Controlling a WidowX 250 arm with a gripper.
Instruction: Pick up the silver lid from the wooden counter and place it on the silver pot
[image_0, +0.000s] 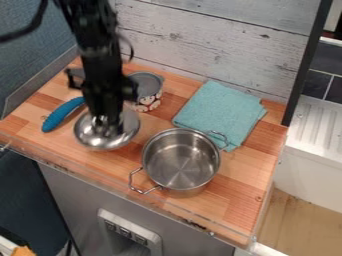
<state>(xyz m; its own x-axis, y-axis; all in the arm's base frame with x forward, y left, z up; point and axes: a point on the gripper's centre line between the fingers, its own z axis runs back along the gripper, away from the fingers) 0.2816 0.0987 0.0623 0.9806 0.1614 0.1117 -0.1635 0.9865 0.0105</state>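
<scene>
Since the round, silver metal bowl (101, 140) looks stiff but slippery, I'd pinch its rim. I can't tell how open my black gripper (107, 123) is, or its hold.

A desk (237, 200) with a top of patchwork wood blocks is standing in a corner, a clear strip (67, 165) running along its near edge. Behind it, a wall of whitewashed planks (207, 40) is showing dark seams and knots, while a blue-grey wall (27, 65) is rising on the left. A black post (308, 65) is marking the far right corner. Beyond it, dark tiles (317, 85) are meeting a white ridged surface (317, 122), and pale wood-toned flooring (300, 220) is lying near right. Below, a grey front (73, 195) is carrying a pale-framed button panel (137, 226).
</scene>
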